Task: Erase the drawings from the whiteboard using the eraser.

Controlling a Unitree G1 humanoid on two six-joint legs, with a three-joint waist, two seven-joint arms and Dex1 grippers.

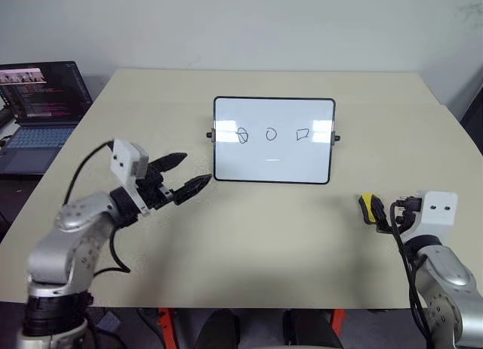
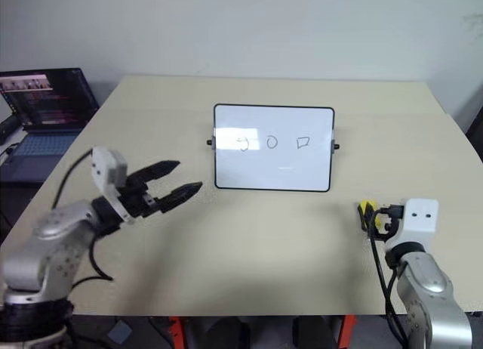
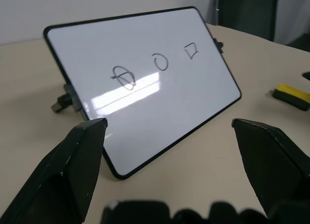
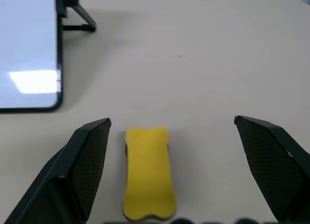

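I see the glossy, black-framed whiteboard (image 1: pixel 273 140) propped on the matte beige worktop (image 1: pixel 249 236); my left tool (image 1: pixel 188 175) gapes beside it, right tool (image 4: pixel 169 175) spread around the waisted yellow eraser (image 4: pixel 147 173).

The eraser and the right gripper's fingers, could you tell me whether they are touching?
Apart. The right wrist view shows the yellow eraser lying on the table between the open right gripper, with table visible between it and each finger.

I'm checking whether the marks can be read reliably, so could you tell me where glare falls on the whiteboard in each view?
Left eye view: bright patches at both side edges of the whiteboard, level with the drawings. Left wrist view: a broad streak just below the crossed oval. Right wrist view: one patch on the board's corner, and the eraser is blurred.
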